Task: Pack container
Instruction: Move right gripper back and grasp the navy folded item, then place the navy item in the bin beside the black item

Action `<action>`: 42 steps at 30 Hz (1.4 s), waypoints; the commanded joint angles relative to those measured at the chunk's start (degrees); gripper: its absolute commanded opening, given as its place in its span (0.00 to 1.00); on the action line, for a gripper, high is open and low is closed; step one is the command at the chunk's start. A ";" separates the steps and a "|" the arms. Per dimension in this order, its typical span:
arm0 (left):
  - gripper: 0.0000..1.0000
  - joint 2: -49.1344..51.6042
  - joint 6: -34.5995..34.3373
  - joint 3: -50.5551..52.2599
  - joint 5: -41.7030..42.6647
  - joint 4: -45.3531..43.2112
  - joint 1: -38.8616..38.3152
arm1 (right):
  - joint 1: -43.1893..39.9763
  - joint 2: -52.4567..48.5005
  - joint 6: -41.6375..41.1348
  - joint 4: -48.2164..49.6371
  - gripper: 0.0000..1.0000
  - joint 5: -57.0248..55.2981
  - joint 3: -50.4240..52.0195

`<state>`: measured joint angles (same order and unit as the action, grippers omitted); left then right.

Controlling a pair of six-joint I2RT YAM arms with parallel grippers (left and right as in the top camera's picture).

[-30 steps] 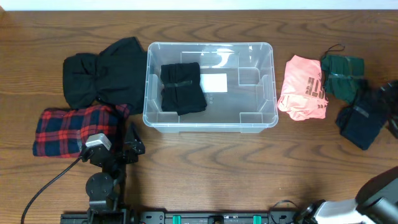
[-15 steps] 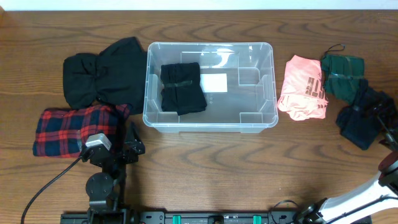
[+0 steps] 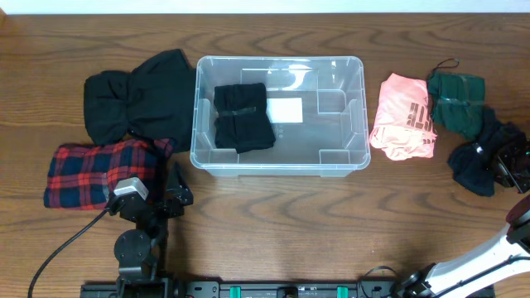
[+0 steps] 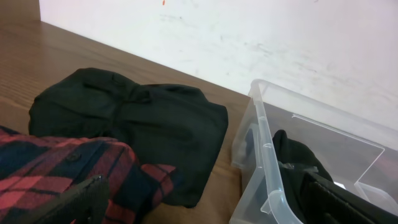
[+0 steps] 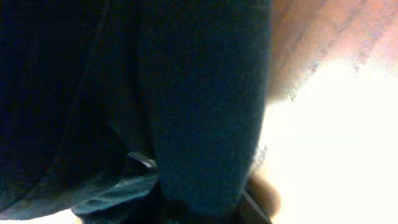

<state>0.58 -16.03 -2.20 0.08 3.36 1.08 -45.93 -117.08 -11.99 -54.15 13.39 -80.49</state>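
Note:
The clear container [image 3: 281, 169] stands mid-table with a folded black garment [image 3: 243, 117] lying beside the white label [image 3: 286, 109] on its base. At the far right my right gripper [image 3: 507, 159] is down on a navy garment [image 3: 476, 165]. In the right wrist view dark navy cloth [image 5: 186, 93] fills the frame and is pinched in the right gripper [image 5: 199, 205], which is shut on it. My left gripper [image 3: 175, 197] stands open near the front left, with nothing between its fingers [image 4: 81, 202]. Ahead of it is the container's near corner [image 4: 268, 163].
A pink shirt [image 3: 404, 116] and a green garment [image 3: 455, 99] lie right of the container. A black garment [image 3: 137, 99] and a red plaid shirt [image 3: 99, 170] lie to its left, both in the left wrist view too. The table's right edge is close to the right gripper.
My right gripper came in from the right edge onto the navy garment and closed on it. The cloth has bunched toward the gripper. The left arm has not moved.

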 commanded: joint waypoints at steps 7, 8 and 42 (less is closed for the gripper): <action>0.98 -0.35 0.79 1.86 0.37 0.79 0.28 | 6.91 20.57 -5.77 -2.19 0.05 5.31 0.46; 0.98 -0.35 0.79 1.86 0.37 0.79 0.28 | 8.76 23.80 -5.75 -2.27 0.03 8.02 0.46; 0.98 -0.35 0.79 1.86 0.39 0.79 0.28 | 71.78 3.26 -38.75 27.78 0.03 6.32 0.48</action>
<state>0.58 -16.03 -2.20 0.08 3.36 1.08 25.80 -111.81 -48.97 -25.89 20.38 -79.75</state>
